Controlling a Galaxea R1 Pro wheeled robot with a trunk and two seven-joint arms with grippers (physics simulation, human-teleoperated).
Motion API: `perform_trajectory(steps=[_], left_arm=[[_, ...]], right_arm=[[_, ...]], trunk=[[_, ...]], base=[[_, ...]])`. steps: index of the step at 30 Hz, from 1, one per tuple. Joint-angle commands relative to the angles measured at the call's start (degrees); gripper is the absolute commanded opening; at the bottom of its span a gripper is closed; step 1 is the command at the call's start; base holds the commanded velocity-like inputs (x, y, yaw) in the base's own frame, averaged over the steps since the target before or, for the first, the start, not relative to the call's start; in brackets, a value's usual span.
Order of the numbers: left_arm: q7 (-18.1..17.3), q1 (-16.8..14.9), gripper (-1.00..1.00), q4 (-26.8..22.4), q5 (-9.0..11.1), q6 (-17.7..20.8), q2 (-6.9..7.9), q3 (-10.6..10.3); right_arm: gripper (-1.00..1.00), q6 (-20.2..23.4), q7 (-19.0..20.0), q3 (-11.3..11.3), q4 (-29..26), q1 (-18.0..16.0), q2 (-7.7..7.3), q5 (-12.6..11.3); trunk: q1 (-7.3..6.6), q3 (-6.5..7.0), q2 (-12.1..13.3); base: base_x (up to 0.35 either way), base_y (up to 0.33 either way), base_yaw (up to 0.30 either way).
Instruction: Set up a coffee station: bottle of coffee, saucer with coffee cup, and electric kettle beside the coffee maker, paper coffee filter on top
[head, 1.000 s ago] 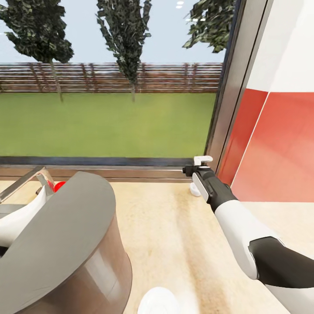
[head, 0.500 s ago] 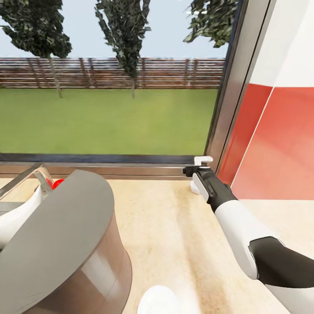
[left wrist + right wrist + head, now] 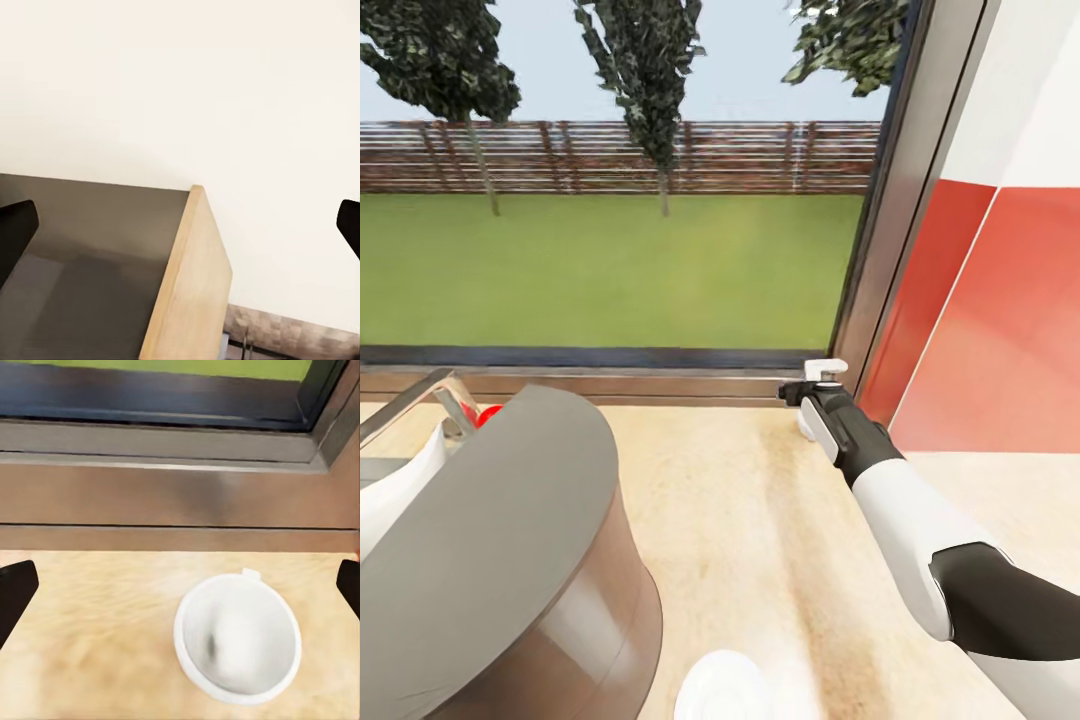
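coffee cup (image 3: pixel 238 639) — on countertop (image 3: pixel 760 520), between spread right jaws.

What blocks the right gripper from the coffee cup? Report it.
Nothing visible. The right gripper is open over the countertop with the coffee cup lying between and just ahead of its fingertips, near the window frame.

Bright, even daylight from the window (image 3: pixel 610 200); soft, perhaps slightly blurred render edges.
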Motion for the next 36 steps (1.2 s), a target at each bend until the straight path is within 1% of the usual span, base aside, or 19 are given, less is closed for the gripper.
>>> perform_trajectory(steps=[1, 7, 36], left_arm=[[0.13, 0.02, 1.00, -0.04, -0.61, 0.17, -0.01, 0.48], [0.13, 0.16, 1.00, -0.04, -0.61, 0.16, -0.01, 0.47], [0.13, 0.17, 1.00, -0.01, -0.61, 0.13, -0.01, 0.47]], right_arm=[[1.00, 0.20, -0.48, 0.29, 0.31, -0.06, -0.04, -0.69], [1.00, 0.20, -0.41, 0.29, 3.33, -0.03, -0.10, -0.95], [1.00, 0.03, 0.56, 0.29, 4.49, -0.03, -0.13, -0.97]], trunk=[[0.03, -0.19, -0.11], [0.03, -0.74, -0.11], [0.03, -3.40, -0.11]], base=[[0.000, 0.000, 0.000], [0.000, 0.000, 0.000], [0.000, 0.000, 0.000]])
